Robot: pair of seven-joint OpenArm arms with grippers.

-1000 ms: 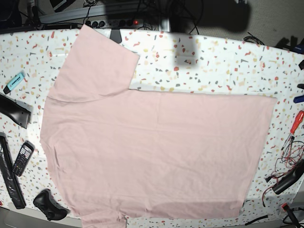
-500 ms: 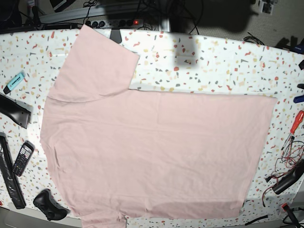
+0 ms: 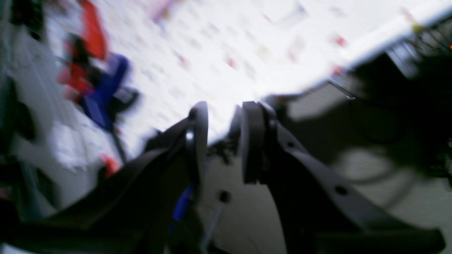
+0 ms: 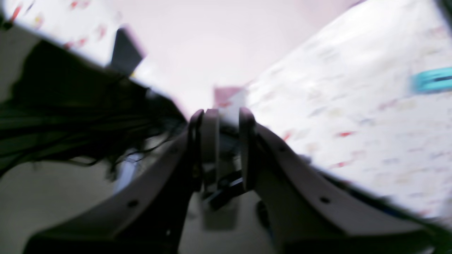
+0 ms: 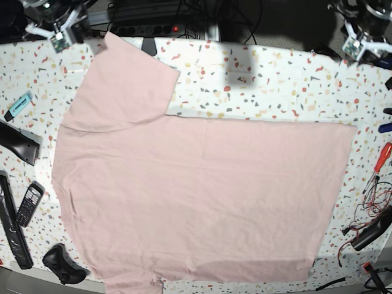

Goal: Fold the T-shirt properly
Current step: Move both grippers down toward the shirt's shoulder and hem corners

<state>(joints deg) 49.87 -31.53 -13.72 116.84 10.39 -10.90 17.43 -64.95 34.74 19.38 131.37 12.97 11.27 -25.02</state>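
Observation:
The T-shirt (image 5: pixel 202 196) lies spread flat over most of the table, pale pink, plain side up, one sleeve (image 5: pixel 122 86) reaching to the far left edge. The arm carrying my right gripper (image 5: pixel 54 21) hangs at the far left corner, just beside that sleeve. My left gripper's arm (image 5: pixel 362 27) hangs at the far right corner, off the cloth. In the blurred right wrist view, the right gripper (image 4: pixel 227 114) shows a narrow empty gap above the table's far edge. The left gripper (image 3: pixel 225 106) stands open, holding nothing.
Left of the shirt lie a teal highlighter (image 5: pixel 19 105), a black phone (image 5: pixel 29 204), a long black bar (image 5: pixel 12 229) and a black controller (image 5: pixel 61 264). On the right are a red screwdriver (image 5: pixel 383 158) and wires (image 5: pixel 367 205). A power strip (image 5: pixel 147 29) sits behind.
Both arms have come into the base view at the two far corners. The T-shirt has not moved.

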